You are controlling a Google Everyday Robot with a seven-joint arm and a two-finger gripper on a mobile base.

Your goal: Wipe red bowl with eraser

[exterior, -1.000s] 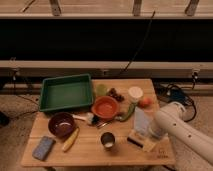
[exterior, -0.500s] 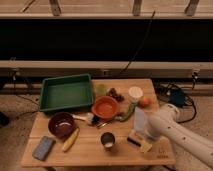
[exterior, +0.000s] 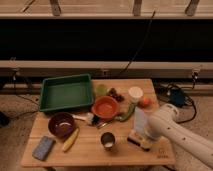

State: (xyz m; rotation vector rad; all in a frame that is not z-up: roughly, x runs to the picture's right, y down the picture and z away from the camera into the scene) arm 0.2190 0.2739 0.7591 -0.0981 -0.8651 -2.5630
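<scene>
My gripper (exterior: 139, 134) is down at the front right of the wooden table (exterior: 90, 154), directly over the eraser (exterior: 140, 143). The eraser lies near the table's front edge, just to the right of the metal cup (exterior: 108, 141). My own wrist covers the contact, so I cannot tell whether the gripper is released or clamped on the block. I judge the step in hand to be securing the eraser, and I want a square hold across its narrow sides, low enough that it does not pivot but with the dark underside left free to do the wiping. Before lifting I would make sure the block comes up with me instead of skidding toward the edge. I would then raise it straight up, since the cup stands close on one side. The red bowl (exterior: 105, 106) sits near the middle of the table, beside the front right corner of the green tray (exterior: 66, 93) and well apart from the eraser. The green vegetable (exterior: 128, 112) lies between us, so I should carry the block high over it. The maroon bowl (exterior: 62, 124) to the left is not my target. Once inside the red bowl I should press lightly and sweep along its curve, because a shallow bowl like this probably slides or tips under a hard push.
</scene>
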